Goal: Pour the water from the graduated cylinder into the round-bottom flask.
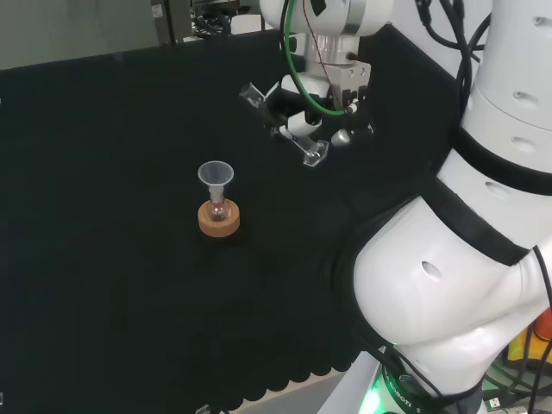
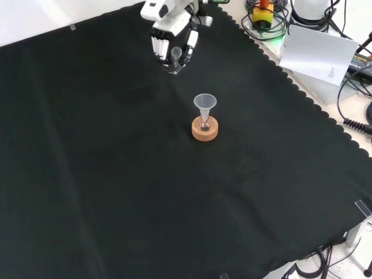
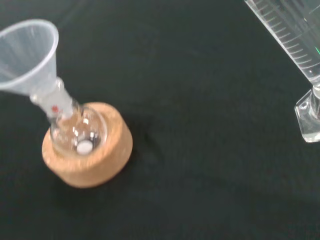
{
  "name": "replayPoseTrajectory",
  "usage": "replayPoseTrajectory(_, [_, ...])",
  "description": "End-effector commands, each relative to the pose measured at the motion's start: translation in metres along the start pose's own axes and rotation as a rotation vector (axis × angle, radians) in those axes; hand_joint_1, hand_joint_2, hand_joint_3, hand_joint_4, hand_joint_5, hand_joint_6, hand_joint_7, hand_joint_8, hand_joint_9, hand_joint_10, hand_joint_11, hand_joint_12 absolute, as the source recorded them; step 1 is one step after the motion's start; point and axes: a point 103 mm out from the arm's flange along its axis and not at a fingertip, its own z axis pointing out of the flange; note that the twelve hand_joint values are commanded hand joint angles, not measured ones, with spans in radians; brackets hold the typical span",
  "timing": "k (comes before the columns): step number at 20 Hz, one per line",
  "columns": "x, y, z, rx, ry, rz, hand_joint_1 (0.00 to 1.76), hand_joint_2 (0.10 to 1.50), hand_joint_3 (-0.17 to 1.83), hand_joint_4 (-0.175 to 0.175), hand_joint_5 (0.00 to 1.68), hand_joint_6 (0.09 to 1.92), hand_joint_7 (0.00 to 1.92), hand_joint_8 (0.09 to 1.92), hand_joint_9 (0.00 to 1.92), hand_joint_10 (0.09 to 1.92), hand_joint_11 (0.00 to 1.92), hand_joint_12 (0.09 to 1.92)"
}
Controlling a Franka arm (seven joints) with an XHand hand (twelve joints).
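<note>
One hand (image 1: 323, 121), black and white, at the end of the white arm (image 1: 483, 241), raised above the worktop (image 1: 103, 285); fingers curled round a graduated cylinder (image 1: 285, 125).

One graduated cylinder, clear, held clear of the black cloth. Long axis tilted well off upright: in the head view its mouth points up and to the left, its foot lies lower and to the right. Wrist view shows the printed scale (image 3: 290, 35) and the clear foot (image 3: 307, 117). Water level cannot be made out.

One round-bottom flask (image 1: 218, 208), small, clear, upright, seated in a cork ring (image 1: 218, 220) near the middle of the cloth.

One funnel (image 1: 216, 176), clear, standing in the flask neck, wide mouth upward.

Relation governing the pour: in the head view the flask and funnel stand below and to the left of the hand, well apart from it; in the front view they lie nearer the camera and to the right of the hand (image 2: 171, 40). The cylinder's mouth already faces the funnel side, yet is not over it. Judgement: carry toward the funnel comes first, then further tipping.
</note>
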Motion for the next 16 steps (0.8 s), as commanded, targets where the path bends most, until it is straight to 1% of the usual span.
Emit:
replayPoseTrajectory(1, [0.014,-0.046,0.017,0.150,-0.083,0.036,1.14,1.16,0.00,-0.175,0.90,1.11,1.09,0.49,1.36,0.09,1.16,0.84])
replayPoseTrajectory(3, [0.015,-0.049,0.020,0.175,-0.099,0.030,1.14,1.16,0.00,-0.175,0.90,1.11,1.10,0.48,1.36,0.09,1.16,0.83])
replayPoseTrajectory(6, [0.018,-0.052,0.025,0.231,-0.133,0.022,1.14,1.16,0.00,-0.175,0.90,1.11,1.10,0.48,1.37,0.09,1.16,0.83])
replayPoseTrajectory(9, [0.021,-0.053,0.030,0.275,-0.158,0.022,1.14,1.16,0.00,-0.175,0.91,1.11,1.10,0.48,1.37,0.09,1.16,0.83])
replayPoseTrajectory(12, [0.024,-0.050,0.033,0.307,-0.181,0.026,1.14,1.16,0.00,-0.175,0.91,1.11,1.11,0.48,1.37,0.09,1.17,0.83])
replayPoseTrajectory(16, [0.031,-0.044,0.037,0.348,-0.193,0.021,1.14,1.16,0.00,-0.175,0.91,1.10,1.11,0.47,1.38,0.09,1.17,0.83])
